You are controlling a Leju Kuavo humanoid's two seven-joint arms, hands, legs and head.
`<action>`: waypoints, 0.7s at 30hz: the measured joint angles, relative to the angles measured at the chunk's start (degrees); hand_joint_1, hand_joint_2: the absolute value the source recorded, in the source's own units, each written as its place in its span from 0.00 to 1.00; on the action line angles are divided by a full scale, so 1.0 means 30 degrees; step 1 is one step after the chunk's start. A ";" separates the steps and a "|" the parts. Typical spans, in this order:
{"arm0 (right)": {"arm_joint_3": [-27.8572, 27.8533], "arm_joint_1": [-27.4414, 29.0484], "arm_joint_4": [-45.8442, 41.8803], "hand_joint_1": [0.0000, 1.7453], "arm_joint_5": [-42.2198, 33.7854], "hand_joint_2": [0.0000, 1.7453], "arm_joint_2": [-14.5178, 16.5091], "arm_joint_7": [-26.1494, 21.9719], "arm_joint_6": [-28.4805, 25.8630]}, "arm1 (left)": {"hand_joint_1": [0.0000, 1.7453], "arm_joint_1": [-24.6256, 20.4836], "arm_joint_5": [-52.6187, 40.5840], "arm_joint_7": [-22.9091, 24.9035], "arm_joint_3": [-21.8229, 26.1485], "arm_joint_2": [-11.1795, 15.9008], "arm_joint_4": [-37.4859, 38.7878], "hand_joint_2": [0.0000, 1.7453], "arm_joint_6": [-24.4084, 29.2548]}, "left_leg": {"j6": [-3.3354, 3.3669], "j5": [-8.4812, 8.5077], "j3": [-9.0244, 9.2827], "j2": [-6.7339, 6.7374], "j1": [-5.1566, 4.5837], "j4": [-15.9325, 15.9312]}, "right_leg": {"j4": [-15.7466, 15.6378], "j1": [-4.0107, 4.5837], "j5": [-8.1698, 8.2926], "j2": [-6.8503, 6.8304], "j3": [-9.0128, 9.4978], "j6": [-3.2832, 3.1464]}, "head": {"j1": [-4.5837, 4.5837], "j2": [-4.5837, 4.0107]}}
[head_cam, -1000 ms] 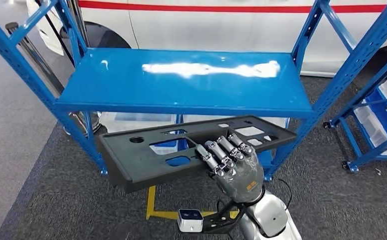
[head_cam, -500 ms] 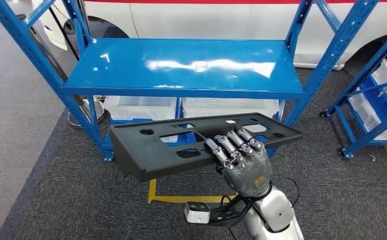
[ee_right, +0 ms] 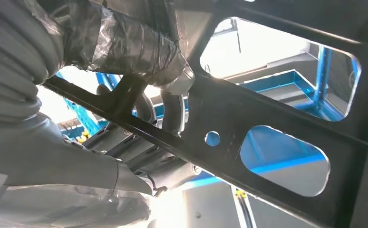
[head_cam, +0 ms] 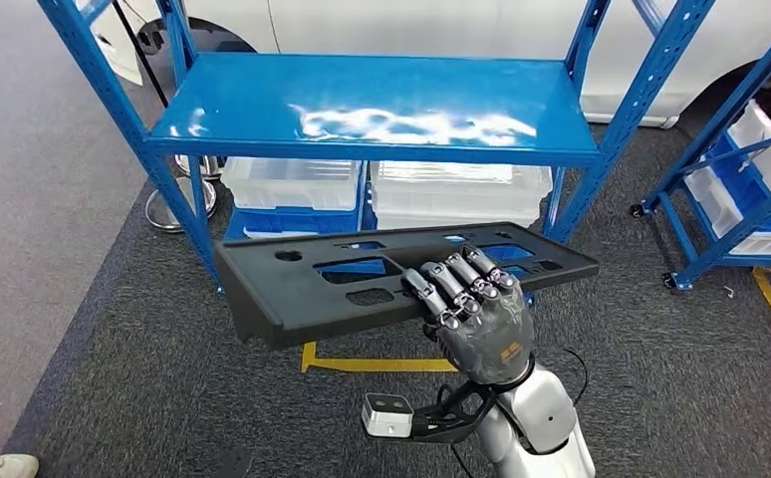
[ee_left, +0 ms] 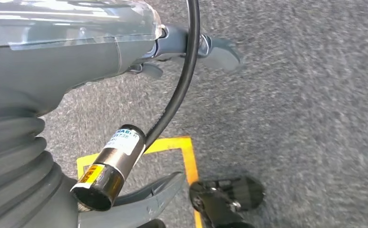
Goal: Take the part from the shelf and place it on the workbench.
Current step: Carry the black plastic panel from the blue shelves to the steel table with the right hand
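Right hand [head_cam: 476, 319] grips the black part [head_cam: 362, 284] by its near edge, centre frame, fingers curled over the rim – part's off the blue shelf [head_cam: 382, 105]. Looks stiff plastic, prob. light but long, so may droop left – grab nearer mid-length.
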 joint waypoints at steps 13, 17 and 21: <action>-0.0208 -0.0040 0.0352 1.00 -0.0004 1.00 0.0088 -0.0144 0.0000 | 0.00 0.0090 -0.0024 -0.0002 0.0117 -0.0027 0.0005 1.00 -0.0007 | -0.0250 0.2920 -0.3478 0.0126 -0.0053 0.0560 | -0.0536 0.0167 -0.3665 0.0056 0.4240 -0.0262 | 0.0026 0.0000; -0.0248 -0.0016 0.0433 1.00 -0.0007 1.00 0.0149 -0.0222 0.0000 | 0.00 0.0173 -0.0040 -0.0047 0.0120 0.0000 0.0005 1.00 -0.0009 | -0.0689 0.1181 -0.4107 0.0047 0.0090 0.1839 | -0.0663 -0.0013 -0.2704 -0.0065 0.3351 -0.0701 | -0.0005 0.0000; -0.0302 0.0025 0.0475 1.00 -0.0026 1.00 0.0177 -0.0390 0.0004 | 0.00 0.0190 -0.0093 -0.0115 0.0124 0.0009 0.0005 1.00 -0.0013 | -0.0989 -0.0868 -0.4581 0.0045 0.0144 0.5890 | -0.0555 0.0010 -0.1676 -0.0094 0.2023 -0.0753 | -0.0031 0.0000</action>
